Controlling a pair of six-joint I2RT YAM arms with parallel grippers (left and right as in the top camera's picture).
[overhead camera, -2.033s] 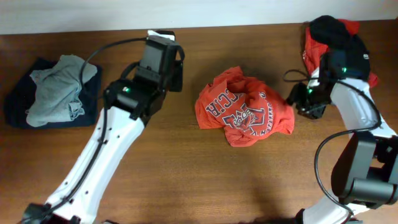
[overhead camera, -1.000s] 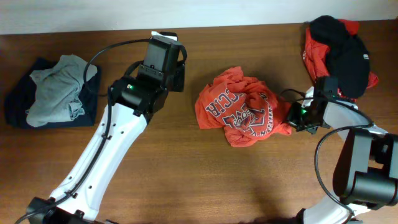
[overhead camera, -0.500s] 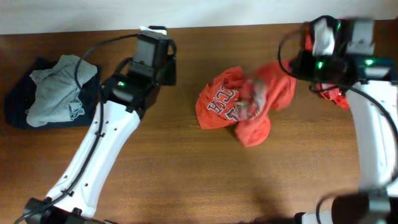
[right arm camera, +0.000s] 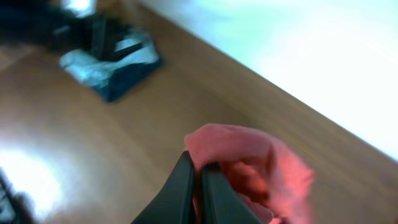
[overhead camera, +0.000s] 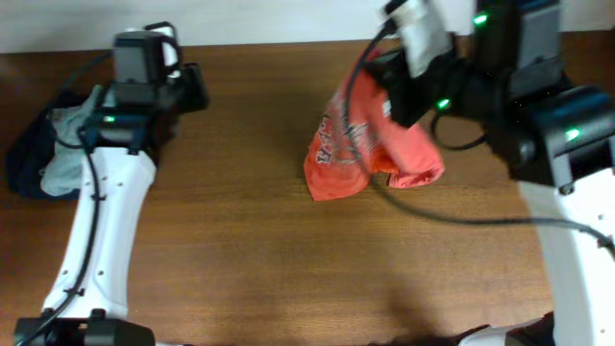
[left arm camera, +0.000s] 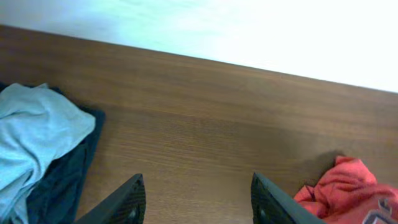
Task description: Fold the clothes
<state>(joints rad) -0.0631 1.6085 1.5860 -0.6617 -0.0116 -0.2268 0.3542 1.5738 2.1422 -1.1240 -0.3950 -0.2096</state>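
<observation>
While right gripper (right arm camera: 199,163) pinches the dangling orange T-shirt (overhead camera: 338,154), left gripper (left arm camera: 196,182) parted and empty, grey-green garment (left arm camera: 31,137) beside.

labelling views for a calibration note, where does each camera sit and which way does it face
Overhead: above the table, looking straight down; both arms and the T-shirt show.
Left wrist: behind the open left tool, facing the wall across the table; its two fingers show.
Right wrist: behind the right tool, shut on the T-shirt, facing down the table; blurred.
Shared: both wrist views catch the grey-green garment.
</observation>
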